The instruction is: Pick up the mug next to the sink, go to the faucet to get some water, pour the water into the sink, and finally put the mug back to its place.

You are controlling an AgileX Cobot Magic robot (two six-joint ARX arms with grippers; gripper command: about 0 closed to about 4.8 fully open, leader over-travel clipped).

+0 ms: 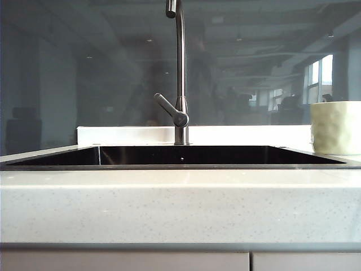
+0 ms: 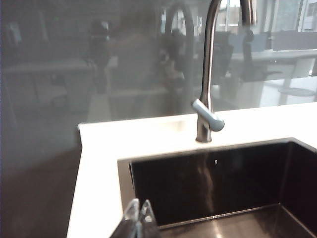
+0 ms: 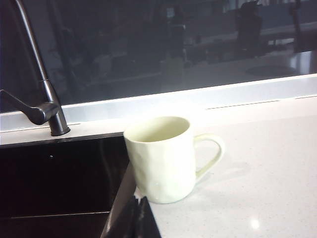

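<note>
My left hand (image 2: 137, 220) is pinched fully closed with nothing in it, raised over the near left corner of the sink (image 2: 213, 183). My right hand (image 3: 136, 218) is the same deal, fingers pressed together and empty, parked just in front of the mug (image 3: 161, 158) but not touching it as far as I can see.

The mug stands upright on the bench (image 3: 267, 183), right beside the sink's right edge, handle pointing away from the basin. It looks empty inside. From the front camera I only catch it at the far right, cut off by the frame, on the bench (image 1: 169, 209) next to the sink (image 1: 180, 155).

Past that, the basin is dark and glossy. The faucet (image 1: 179, 84) rises behind its back rim, about mid-width, lever angled up to the left. Behind everything there's a glass wall (image 1: 84, 73) full of reflections.
</note>
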